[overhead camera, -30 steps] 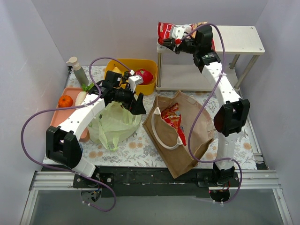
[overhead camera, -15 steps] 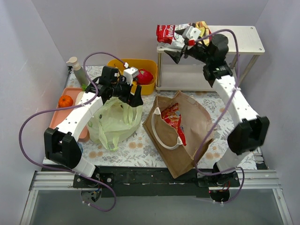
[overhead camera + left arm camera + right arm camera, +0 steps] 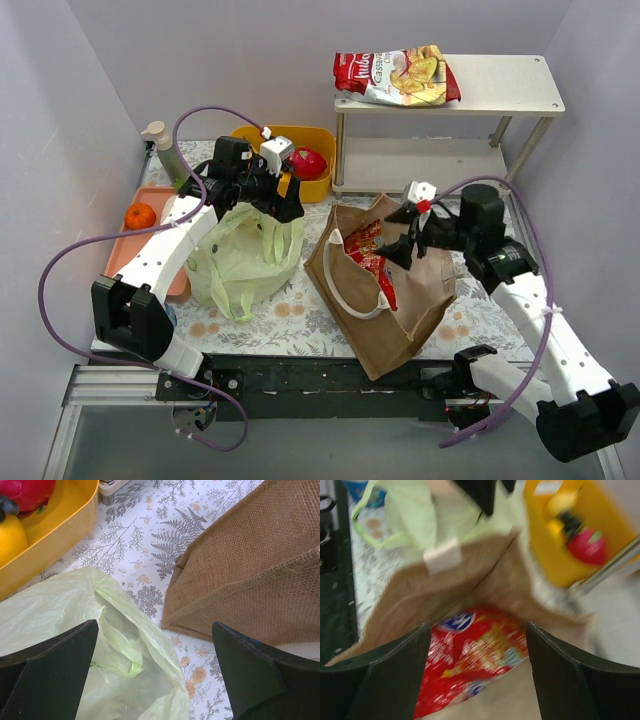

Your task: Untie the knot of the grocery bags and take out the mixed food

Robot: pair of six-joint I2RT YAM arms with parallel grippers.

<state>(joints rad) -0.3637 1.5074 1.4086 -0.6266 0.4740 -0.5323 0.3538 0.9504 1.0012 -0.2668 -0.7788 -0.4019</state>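
The pale green plastic bag (image 3: 243,262) lies crumpled on the table, and my left gripper (image 3: 283,214) hangs open just above its top. In the left wrist view the green bag (image 3: 100,645) fills the space under the wide, empty left gripper (image 3: 155,627). The brown tote (image 3: 400,300) lies open beside it with a red snack packet (image 3: 368,255) inside. My right gripper (image 3: 402,235) hovers open over the tote's mouth. The blurred right wrist view shows the red packet (image 3: 475,650) below the right gripper (image 3: 477,627), not held. Another snack packet (image 3: 395,75) lies on the shelf top.
A yellow bin (image 3: 318,140) behind the green bag holds a red fruit (image 3: 310,162) and a yellow pear (image 3: 10,537). An orange tray (image 3: 132,245) at the left carries a tangerine (image 3: 140,215). A soap pump bottle (image 3: 165,150) stands at the back left. The white shelf (image 3: 510,85) stands at the back right.
My right gripper let go of the snack packet on the shelf top, then swung down and forward to the brown tote's mouth. The left gripper shifted slightly back over the green bag.
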